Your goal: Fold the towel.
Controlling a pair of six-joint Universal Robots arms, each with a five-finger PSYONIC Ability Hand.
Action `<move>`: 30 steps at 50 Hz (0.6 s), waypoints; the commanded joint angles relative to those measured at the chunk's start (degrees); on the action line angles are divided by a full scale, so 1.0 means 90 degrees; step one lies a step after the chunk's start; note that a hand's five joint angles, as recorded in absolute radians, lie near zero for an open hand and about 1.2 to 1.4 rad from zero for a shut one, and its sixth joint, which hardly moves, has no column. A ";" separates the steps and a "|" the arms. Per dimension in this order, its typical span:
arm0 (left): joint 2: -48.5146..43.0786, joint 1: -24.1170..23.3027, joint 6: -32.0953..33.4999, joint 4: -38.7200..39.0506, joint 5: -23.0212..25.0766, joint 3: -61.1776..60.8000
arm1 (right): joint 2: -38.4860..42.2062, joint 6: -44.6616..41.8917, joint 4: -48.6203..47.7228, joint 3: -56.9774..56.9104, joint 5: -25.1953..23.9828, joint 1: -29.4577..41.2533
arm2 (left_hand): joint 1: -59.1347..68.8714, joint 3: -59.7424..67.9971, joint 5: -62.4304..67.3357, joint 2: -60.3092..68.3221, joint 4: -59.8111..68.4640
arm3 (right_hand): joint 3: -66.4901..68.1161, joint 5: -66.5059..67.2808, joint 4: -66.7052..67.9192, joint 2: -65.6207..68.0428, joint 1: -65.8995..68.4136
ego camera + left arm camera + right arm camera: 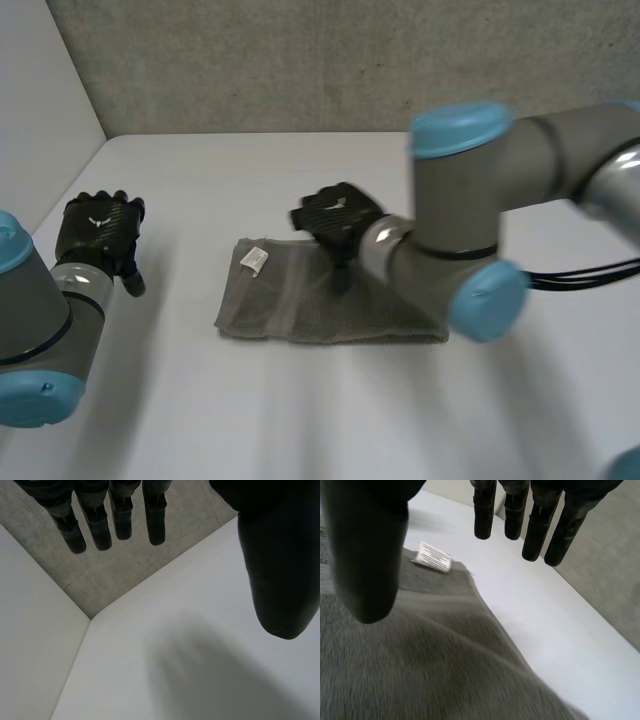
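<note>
Towel (pixel 300 305) below right hand (pixel 338 212), far edge beneath straight fingers (pixel 484 515)

**Table holdings, head view**

- Grey towel (pixel 300 305): lying flat near the middle of the white table (pixel 250 420), with a white label (pixel 254 260) showing at its far left corner.
- Right hand (pixel 335 215): hanging over the towel's far edge, with the right arm (pixel 470 210) reaching in across the towel's right end.
- Left hand (pixel 98 232): hovering over bare table, well apart from the towel.
- Concrete wall (pixel 300 60): standing behind the table.
</note>
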 commanded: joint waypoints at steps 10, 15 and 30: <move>-0.0017 -0.0295 0.0006 -0.0001 -0.0006 -0.0045 | -0.1951 0.0306 -0.2171 0.4827 -0.1290 -0.2249 | -0.0485 -0.0436 -0.0257 -0.0363 -0.0426 | 0.1092 0.1340 0.1154 0.1103 0.1099; -0.0046 -0.0373 0.0016 0.0048 -0.0016 -0.0055 | -0.1843 0.0374 -0.2495 0.5191 -0.1466 -0.2415 | -0.0485 -0.0436 -0.0257 -0.0363 -0.0426 | 0.1673 0.1921 0.1735 0.1684 0.1680; -0.0066 -0.0412 0.0006 0.0058 -0.0026 -0.0064 | -0.1755 0.0638 -0.2817 0.5435 -0.1554 -0.2513 | -0.0485 -0.0436 -0.0257 -0.0363 -0.0426 | 0.6614 0.6863 0.6676 0.6625 0.6622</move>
